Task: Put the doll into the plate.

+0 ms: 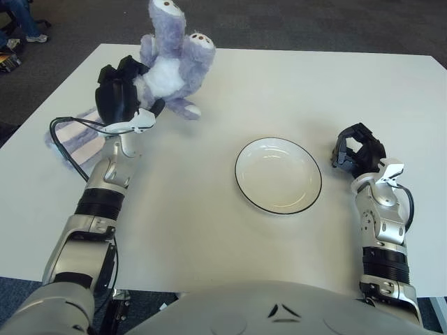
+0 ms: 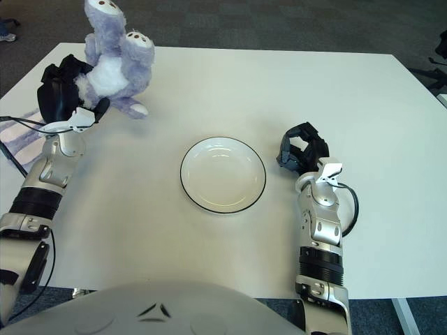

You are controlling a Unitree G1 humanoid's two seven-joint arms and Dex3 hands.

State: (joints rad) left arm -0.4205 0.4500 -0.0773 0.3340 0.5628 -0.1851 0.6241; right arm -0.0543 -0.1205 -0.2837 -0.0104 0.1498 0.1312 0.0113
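The doll [image 1: 174, 66] is a purple and white plush toy, held up at the far left of the white table. My left hand [image 1: 122, 91] is shut on its left side and holds it above the table surface. The plate [image 1: 278, 174] is white with a dark rim and stands empty at the table's middle, to the right of the doll and closer to me. My right hand [image 1: 357, 150] shows just right of the plate, with curled fingers holding nothing.
The doll's long purple and white ears hang at the table's left edge by my left arm. A dark cable [image 1: 66, 139] loops from my left wrist. Dark carpet surrounds the table.
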